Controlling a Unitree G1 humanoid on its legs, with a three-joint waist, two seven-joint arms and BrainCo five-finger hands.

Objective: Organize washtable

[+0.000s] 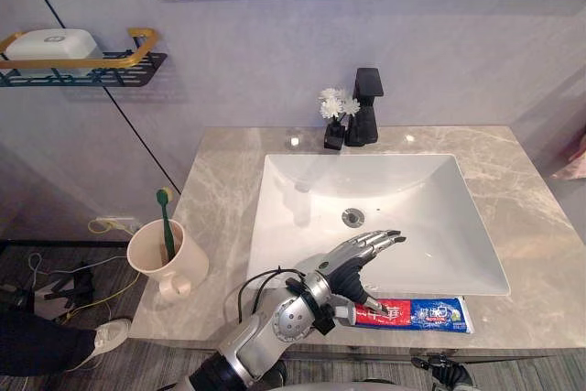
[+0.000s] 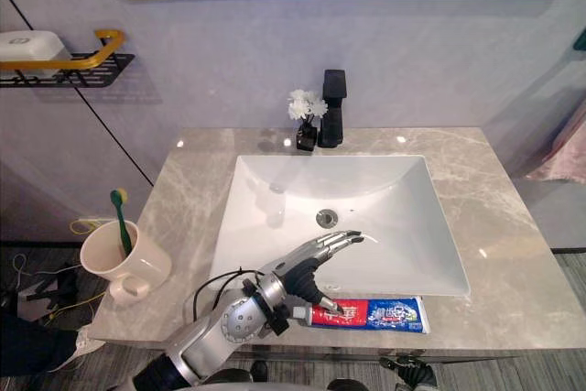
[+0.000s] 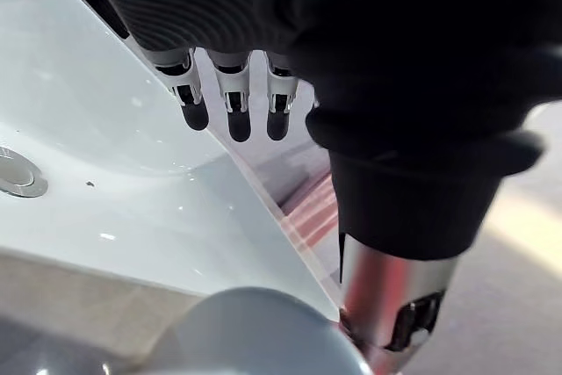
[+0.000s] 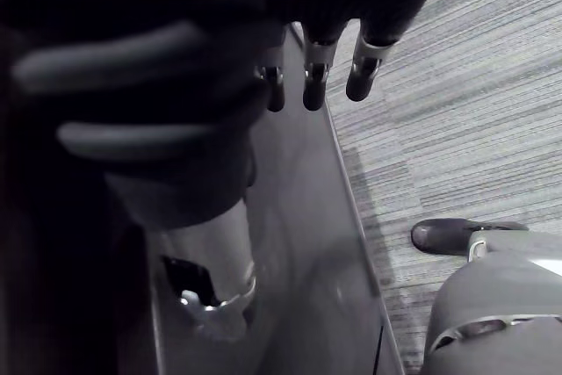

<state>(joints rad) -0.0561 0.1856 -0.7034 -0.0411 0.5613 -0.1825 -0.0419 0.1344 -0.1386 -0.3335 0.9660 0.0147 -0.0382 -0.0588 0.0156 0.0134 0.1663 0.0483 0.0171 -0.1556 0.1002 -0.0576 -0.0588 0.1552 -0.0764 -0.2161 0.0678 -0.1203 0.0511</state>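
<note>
A red, white and blue toothpaste tube [image 1: 417,314] lies flat on the marble counter [image 1: 522,199], along the front edge just below the white sink [image 1: 366,180]. My left hand [image 1: 352,263] hovers over the sink's front rim, open, its fingers [image 3: 233,111] stretched out above the basin. Its thumb points down to the tube's capped left end [image 2: 316,315], and nothing is gripped. A beige cup [image 1: 165,258] holding a green toothbrush [image 1: 167,226] stands at the counter's left front corner. My right hand [image 4: 316,76] hangs low beside the cabinet, above grey carpet, fingers relaxed and empty.
A black faucet [image 1: 366,103] and a small black vase of white flowers [image 1: 335,116] stand behind the basin. The drain [image 1: 352,217] sits mid-basin. On the wall to the left, a gold-railed shelf [image 1: 101,69] carries a white soap box [image 1: 50,45].
</note>
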